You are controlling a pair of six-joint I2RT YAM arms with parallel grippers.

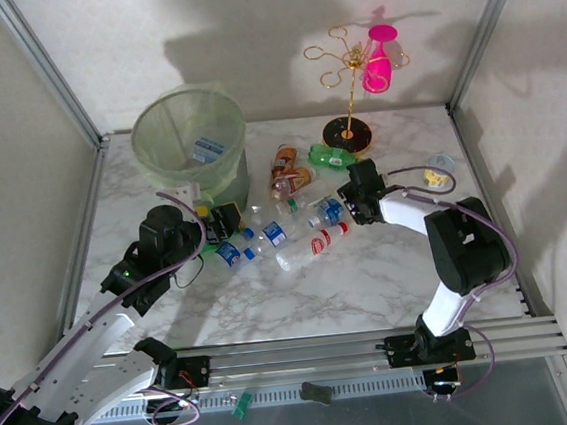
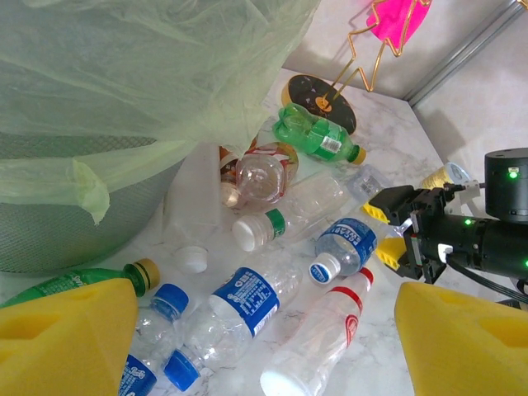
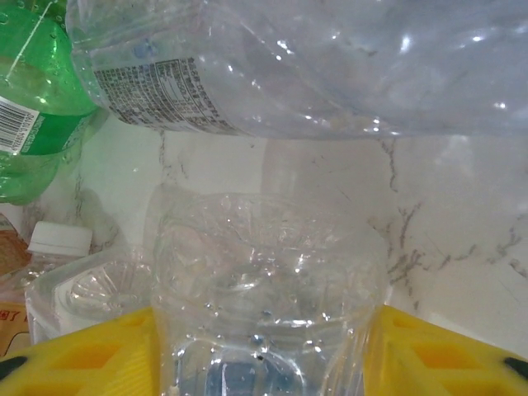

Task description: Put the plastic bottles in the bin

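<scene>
Bin: the bin (image 1: 153, 150) stands upright at the far left of the table (image 1: 371, 284), with a thin bag over its rim.
Inside the bin: one bottle (image 1: 207, 149) with a blue label lies at the bottom.
Bottles on the table: about ten, as far as I can count. All are lying in a loose heap just beside the bin, between the two arms.
Green bottles: two. One green bottle (image 2: 318, 136) lies near the foot of the gold stand (image 1: 350, 86), and the second green bottle (image 2: 74, 285) is against the bin.
Blue-label bottles: three, for example a blue-label bottle (image 2: 243, 305) in the middle of the heap.
Red-label bottle (image 2: 318, 338): one.
Orange bottles (image 1: 287, 170): two, side by side.
Other bottles: one clear bottle with a white cap (image 2: 285, 214) and one milky bottle (image 2: 194, 206).
Pink cup (image 1: 381, 57): one, hanging on the stand.
Left gripper (image 2: 264, 346): its fingers are wide apart over the heap and hold nothing.
Right gripper (image 2: 386, 229): its fingers are on both sides of one blue-label bottle and touch its walls.
</scene>
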